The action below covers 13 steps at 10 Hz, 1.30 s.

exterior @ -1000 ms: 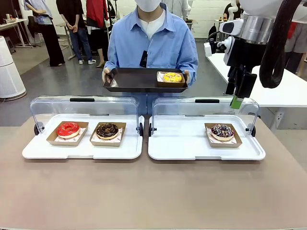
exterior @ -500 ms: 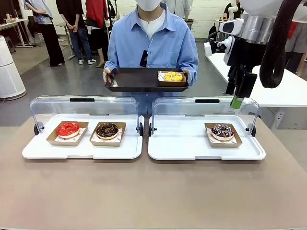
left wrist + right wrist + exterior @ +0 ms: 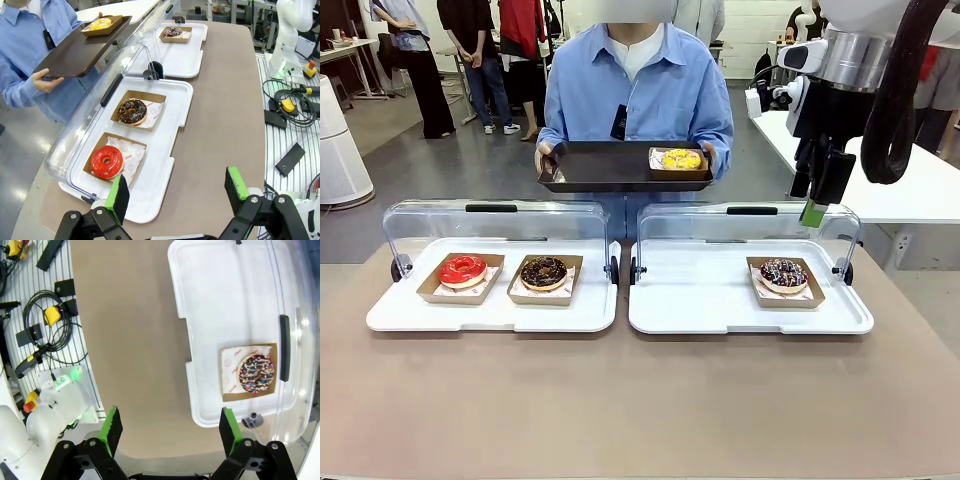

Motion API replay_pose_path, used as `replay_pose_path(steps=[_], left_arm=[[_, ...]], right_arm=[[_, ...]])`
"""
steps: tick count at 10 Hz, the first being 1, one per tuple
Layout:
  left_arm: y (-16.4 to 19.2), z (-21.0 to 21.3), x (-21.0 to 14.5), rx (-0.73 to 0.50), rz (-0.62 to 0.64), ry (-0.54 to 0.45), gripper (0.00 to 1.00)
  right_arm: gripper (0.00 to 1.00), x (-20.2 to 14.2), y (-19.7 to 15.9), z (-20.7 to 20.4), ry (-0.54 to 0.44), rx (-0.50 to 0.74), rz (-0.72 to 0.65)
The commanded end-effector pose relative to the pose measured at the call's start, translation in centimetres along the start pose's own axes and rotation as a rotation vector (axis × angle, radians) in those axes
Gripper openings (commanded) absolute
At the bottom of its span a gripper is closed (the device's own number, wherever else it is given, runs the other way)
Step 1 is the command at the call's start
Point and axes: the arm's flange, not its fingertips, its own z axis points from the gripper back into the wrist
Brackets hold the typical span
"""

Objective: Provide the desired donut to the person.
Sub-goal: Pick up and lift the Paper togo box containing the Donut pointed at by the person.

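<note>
Brown cardboard holds a yellow-iced donut (image 3: 681, 159) at one end of the dark rectangular serving tray (image 3: 600, 165). The person in the light blue shirt (image 3: 635, 95) grips it level with both hands across from your tan surface (image 3: 640, 400), apparently so the pastry cannot slide. If that is the donut asked for, your delivery looks done.

Below, two white plastic display trays (image 3: 490, 318) sit side by side. Their clear domed lids (image 3: 495, 225) are swung up and back, leaving the stock open to reach. A red-glazed donut (image 3: 462, 269) and a chocolate-glazed donut (image 3: 543, 271) lie on your left tray, and a chocolate donut with coloured sprinkles (image 3: 783, 273) sits alone on the other, each on its own cardboard holder.

Your right gripper (image 3: 169, 415) hangs high above the sprinkled donut's tray, jaws spread and empty, clear of the lid. Your left gripper (image 3: 176, 177) is likewise spread wide and holds nothing, hovering off the end of the red donut's tray.
</note>
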Motion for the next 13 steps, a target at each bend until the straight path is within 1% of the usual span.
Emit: replay_pose_path(steps=[1, 3, 4, 5, 6, 8, 9, 10, 11, 12, 13], left_arm=[[-0.1, 0.1, 0.0, 0.001, -0.003, -0.009, 1.0], [-0.1, 0.1, 0.0, 0.001, -0.003, -0.009, 1.0], [-0.1, 0.1, 0.0, 0.001, -0.003, -0.009, 1.0], [-0.1, 0.1, 0.0, 0.001, -0.003, -0.009, 1.0], [-0.1, 0.1, 0.0, 0.001, -0.003, -0.009, 1.0], [-0.1, 0.1, 0.0, 0.001, -0.003, -0.009, 1.0], [-0.1, 0.1, 0.0, 0.001, -0.003, -0.009, 1.0], [-0.1, 0.1, 0.0, 0.001, -0.003, -0.009, 1.0], [-0.1, 0.1, 0.0, 0.001, -0.003, -0.009, 1.0], [-0.1, 0.1, 0.0, 0.001, -0.003, -0.009, 1.0], [-0.1, 0.1, 0.0, 0.001, -0.003, -0.009, 1.0]], right_arm=[[1.0, 0.0, 0.1, 0.1, 0.003, 0.005, -0.002], [1.0, 0.0, 0.0, 0.0, 0.0, 0.0, 0.0], [1.0, -2.4, -0.1, 0.9, -0.119, 0.171, 0.207], [1.0, -5.4, -1.0, 1.6, -0.239, 0.268, 0.296], [1.0, -9.0, -2.4, 2.1, -0.354, 0.289, 0.382], [1.0, -15.5, -4.0, 2.1, -0.617, 0.301, 0.503], [1.0, -18.8, -4.5, 1.9, -0.736, 0.272, 0.557], [1.0, -22.3, -5.1, 1.1, -0.851, 0.216, 0.559], [1.0, -24.9, -5.5, -0.2, -0.898, 0.112, 0.458], [1.0, -26.8, -5.3, -1.8, -0.932, 0.052, 0.357], [1.0, -28.1, -4.9, -3.4, -0.941, -0.017, 0.226]])
